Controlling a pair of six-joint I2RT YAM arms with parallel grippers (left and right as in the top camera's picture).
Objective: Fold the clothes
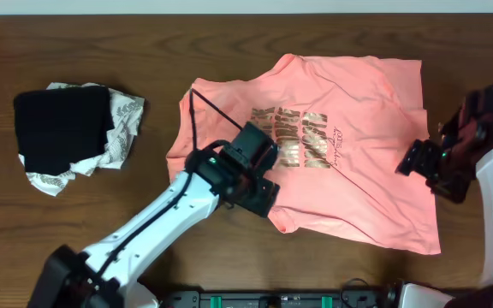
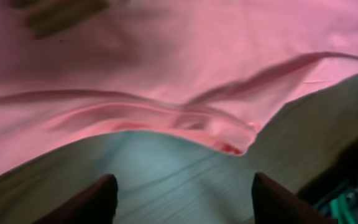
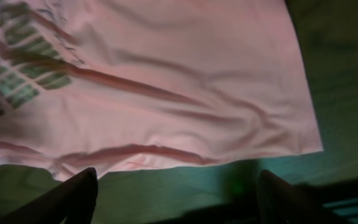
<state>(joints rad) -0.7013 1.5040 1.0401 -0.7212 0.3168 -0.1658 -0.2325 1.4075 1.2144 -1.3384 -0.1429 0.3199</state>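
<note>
The clothes, a salmon-pink T-shirt (image 1: 358, 180) with gold lettering (image 1: 294, 137), lie spread flat on the wooden table (image 1: 229, 51). My left gripper (image 1: 259, 175) hovers over the shirt's left part. In the left wrist view this gripper (image 2: 182, 190) is open, with bare table between its fingers and the shirt's rumpled edge (image 2: 229, 140) just ahead. My right gripper (image 1: 413, 161) hangs over the shirt's right side. In the right wrist view it (image 3: 176, 183) is open too, with only table between its fingers and the shirt's edge (image 3: 185, 158) just beyond.
A black folded garment (image 1: 62, 124) lies on a white patterned cloth (image 1: 125, 120) at the table's left. Bare wood lies between that pile and the shirt. The arm bases stand along the front edge (image 1: 281, 299).
</note>
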